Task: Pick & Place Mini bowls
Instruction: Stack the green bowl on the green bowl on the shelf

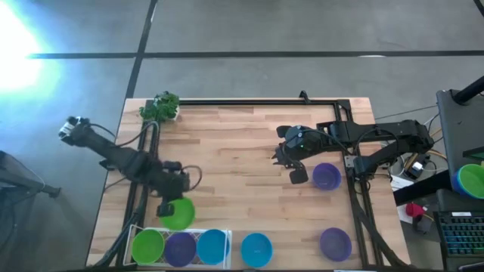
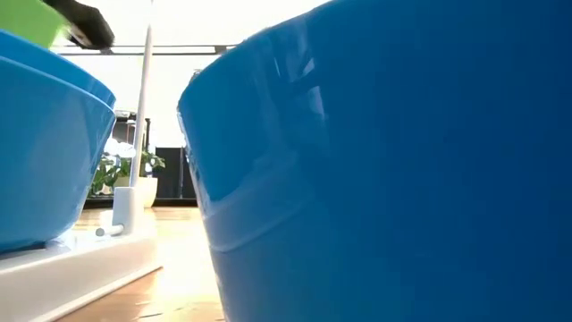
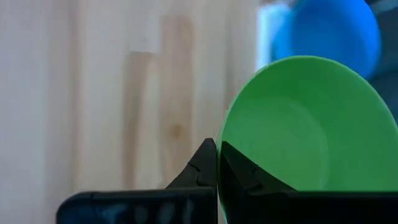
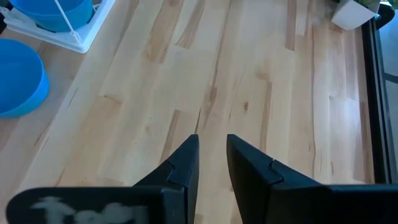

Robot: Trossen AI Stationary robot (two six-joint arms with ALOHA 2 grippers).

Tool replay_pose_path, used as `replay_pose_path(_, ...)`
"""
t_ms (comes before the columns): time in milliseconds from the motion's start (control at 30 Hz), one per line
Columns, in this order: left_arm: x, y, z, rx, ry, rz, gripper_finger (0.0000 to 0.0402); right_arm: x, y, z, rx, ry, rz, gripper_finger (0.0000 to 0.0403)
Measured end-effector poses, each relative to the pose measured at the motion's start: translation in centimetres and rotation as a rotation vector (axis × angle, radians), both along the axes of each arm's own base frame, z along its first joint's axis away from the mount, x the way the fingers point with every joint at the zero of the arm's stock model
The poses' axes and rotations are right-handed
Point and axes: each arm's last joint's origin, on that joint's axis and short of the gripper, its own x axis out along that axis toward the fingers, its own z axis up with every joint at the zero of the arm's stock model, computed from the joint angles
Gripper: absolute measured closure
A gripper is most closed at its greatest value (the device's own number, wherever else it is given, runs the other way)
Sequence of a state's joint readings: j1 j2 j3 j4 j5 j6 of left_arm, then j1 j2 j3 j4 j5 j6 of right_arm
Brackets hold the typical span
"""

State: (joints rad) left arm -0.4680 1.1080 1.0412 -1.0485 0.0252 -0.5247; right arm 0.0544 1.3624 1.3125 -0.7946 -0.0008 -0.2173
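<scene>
Left end effector [image 3: 217, 168] grasping green bowl [image 3: 298, 124]; right end effector [image 4: 212, 158] released, empty.

blue bowl [image 2: 384, 161] cropped in low view, green bowl [image 3: 305, 124] cut off

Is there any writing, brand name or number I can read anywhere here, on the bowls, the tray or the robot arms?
No readable text in any view.
Green bowl held by the left gripper: plain, no label.
Blue bowl in the low view: plain.
Purple bowl by the right gripper: plain.
Tray: no markings visible.
Keyboard at the table's side: key legends too small to read.
</scene>
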Motion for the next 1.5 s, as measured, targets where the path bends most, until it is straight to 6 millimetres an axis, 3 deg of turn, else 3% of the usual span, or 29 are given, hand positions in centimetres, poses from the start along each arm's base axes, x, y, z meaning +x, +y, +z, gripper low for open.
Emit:
replay_pose_path(267, -2.2, -3.4, -0.1, -0.065, 0.051, -0.045, 0.0401, 0.0, 0.0, 0.0, 0.017, 0.001, -0.019, 0.0335)
replay_pose_path(533, -4.2, -5.2, -2.1, -0.057, 0.123, -0.089, 0.0401, 0.1, 0.0, 0.0, 0.018, -0.006, -0.020, 0.0326)
replay_pose_path(1133, -5.0, -7.1, -3.0, -0.140, 0.133, -0.146, 0.0401, 0.2, 0.0, 0.2, 0.047, -0.024, -0.051, 0.0331)
replay_pose_path(1500, -5.0, -8.5, -5.3, -0.119, 0.232, -0.193, 0.0401, 0.4, 0.0, 0.4, 0.050, -0.057, -0.051, 0.0322)
